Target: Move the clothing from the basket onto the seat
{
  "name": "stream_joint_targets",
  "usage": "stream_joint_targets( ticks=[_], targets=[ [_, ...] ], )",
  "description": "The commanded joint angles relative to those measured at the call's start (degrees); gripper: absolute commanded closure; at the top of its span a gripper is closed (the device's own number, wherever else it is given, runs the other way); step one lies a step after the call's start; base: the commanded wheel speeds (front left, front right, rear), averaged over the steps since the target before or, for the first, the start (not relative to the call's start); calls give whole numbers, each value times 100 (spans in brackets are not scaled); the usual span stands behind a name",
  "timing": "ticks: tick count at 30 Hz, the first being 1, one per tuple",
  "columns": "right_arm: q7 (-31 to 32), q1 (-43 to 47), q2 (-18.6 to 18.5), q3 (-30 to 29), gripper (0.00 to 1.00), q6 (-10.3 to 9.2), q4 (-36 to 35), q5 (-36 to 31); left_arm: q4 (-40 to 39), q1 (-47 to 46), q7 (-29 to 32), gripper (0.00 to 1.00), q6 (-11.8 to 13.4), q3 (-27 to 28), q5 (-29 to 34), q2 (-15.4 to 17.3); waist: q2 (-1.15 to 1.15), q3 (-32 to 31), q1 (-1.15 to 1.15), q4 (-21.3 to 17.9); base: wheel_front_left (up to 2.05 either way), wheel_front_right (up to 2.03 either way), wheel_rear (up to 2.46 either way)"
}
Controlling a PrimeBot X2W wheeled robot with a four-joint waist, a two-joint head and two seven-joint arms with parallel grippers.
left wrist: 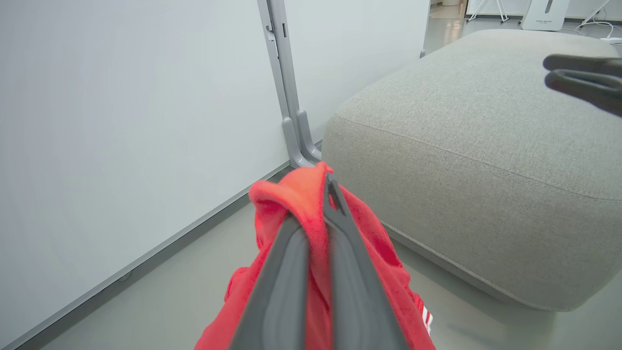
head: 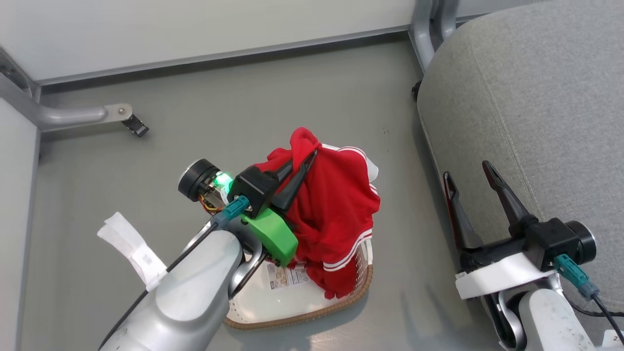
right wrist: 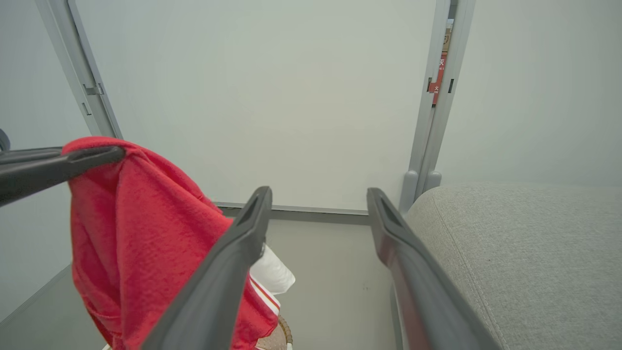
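Left gripper (head: 303, 163) jaws clamped on red clothing (head: 336, 209), held above basket (head: 341, 304) | hem hung over basket rim at 3 o'clock | right gripper (head: 466, 169) jaws apart, empty, beside seat (head: 536, 97) edge | seat stood at 3 o'clock of basket

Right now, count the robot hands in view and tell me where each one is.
2. The left hand is shut on the clothing above the basket; the right hand is open beside the seat.
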Motion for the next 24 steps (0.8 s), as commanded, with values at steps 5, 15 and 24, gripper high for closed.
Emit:
stream_joint_targets(
  ticks=[5, 15, 24],
  targets=[
    [-14, 166, -21, -19, 0, -2, 17, 74, -381, 112, -23, 100, 3, 211, -116, -145, 0, -357, 0, 95, 0, 0, 0],
    [-14, 297, -21, 41, 0, -2, -6, 139, -645, -119, -23, 100, 3, 412, -297, -355, 0, -559, 0, 74, 0, 0, 0],
    [-14, 324, -20, 41, 0, -2, -65, 180, -713, -299, -23, 100, 3, 504, -247, -448, 0, -589, 0, 26, 0, 0, 0]
  ],
)
